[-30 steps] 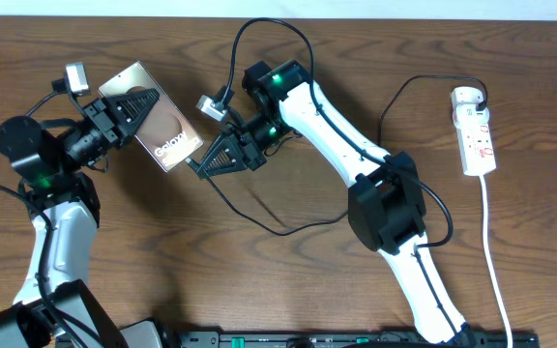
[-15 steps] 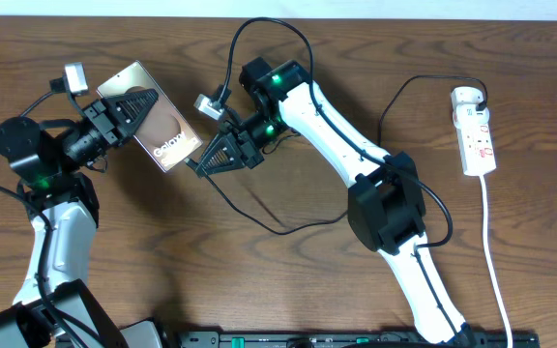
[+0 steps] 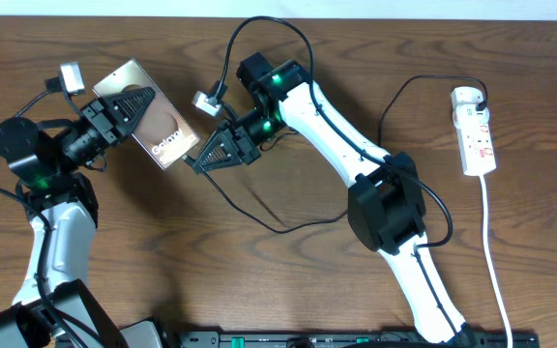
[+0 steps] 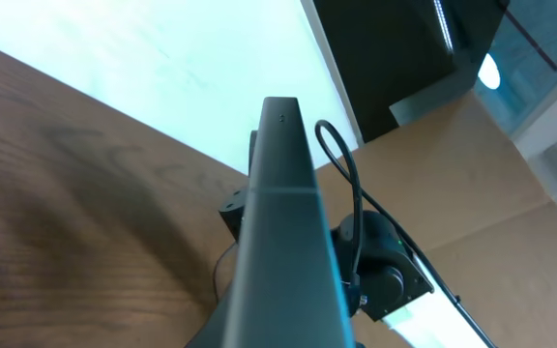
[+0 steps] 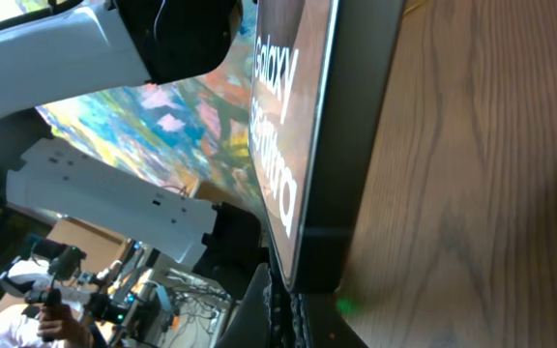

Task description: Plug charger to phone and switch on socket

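While both arms meet in the upper left of the overhead frame, the step in hand looks like mating plug to phone — charger already plugged into the socket.

Table [image 3: 288, 280]: brown wood, fills the frame.

Right arm runs from bottom right up to upper centre. Right gripper [image 3: 204, 161] is closed tight, apparently pinching the tip end of the charger [image 3: 259, 217]; the plug itself is too small to make out in the overhead view. The thin black cable loops down through mid-frame, then off toward the right. In the right wrist view the phone's lower edge sits just above the closed fingertips at bottom centre, very near, but contact can't be confirmed.

Left arm on the left side. Left gripper [image 3: 135, 103] is clamped on the phone [image 3: 167, 135], holding it tilted off the table w/ the "Galaxy" end pointing toward the right gripper. Left wrist view shows the phone edge-on, centre frame.

Socket [image 3: 476, 130]: white strip, far right upper area, well apart from both grippers, charger plugged in.

Next move, my judgement: fine alignment of tip w/ the port on the phone's near edge, then a straight push along the phone's long axis — left grip must hold firm. Switch comes after.
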`<state>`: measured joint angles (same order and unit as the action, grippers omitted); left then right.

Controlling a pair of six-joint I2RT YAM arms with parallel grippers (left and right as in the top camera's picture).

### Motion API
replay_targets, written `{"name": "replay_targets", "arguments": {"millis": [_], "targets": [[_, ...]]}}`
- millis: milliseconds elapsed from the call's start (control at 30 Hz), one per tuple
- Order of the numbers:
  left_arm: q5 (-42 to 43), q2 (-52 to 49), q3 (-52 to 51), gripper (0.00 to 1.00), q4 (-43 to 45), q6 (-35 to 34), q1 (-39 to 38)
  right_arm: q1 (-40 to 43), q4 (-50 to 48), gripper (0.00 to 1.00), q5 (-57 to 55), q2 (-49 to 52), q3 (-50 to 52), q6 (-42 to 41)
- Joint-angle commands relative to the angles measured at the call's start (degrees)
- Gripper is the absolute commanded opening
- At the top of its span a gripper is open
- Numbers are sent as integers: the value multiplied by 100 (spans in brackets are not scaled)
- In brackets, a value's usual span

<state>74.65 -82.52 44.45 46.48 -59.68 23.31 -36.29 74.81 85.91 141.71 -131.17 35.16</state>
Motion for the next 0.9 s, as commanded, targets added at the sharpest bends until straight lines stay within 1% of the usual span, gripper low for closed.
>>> {"name": "replay_targets", "arguments": {"millis": [0,433,633,867], "targets": [[393,55,0,7,11,11,-63,-15,-234,1,352,-94,-120,-420],[212,55,0,7,11,101,-251,-17,-1115,1,352,-94,-120,-1344],[258,55,0,8,11,125,-256,-11,-1346,1,350,-92,-120,-1543],[435,55,-4,8,9,208,-256,-7,-2096,1,350,-94,-120,-2297]]}}
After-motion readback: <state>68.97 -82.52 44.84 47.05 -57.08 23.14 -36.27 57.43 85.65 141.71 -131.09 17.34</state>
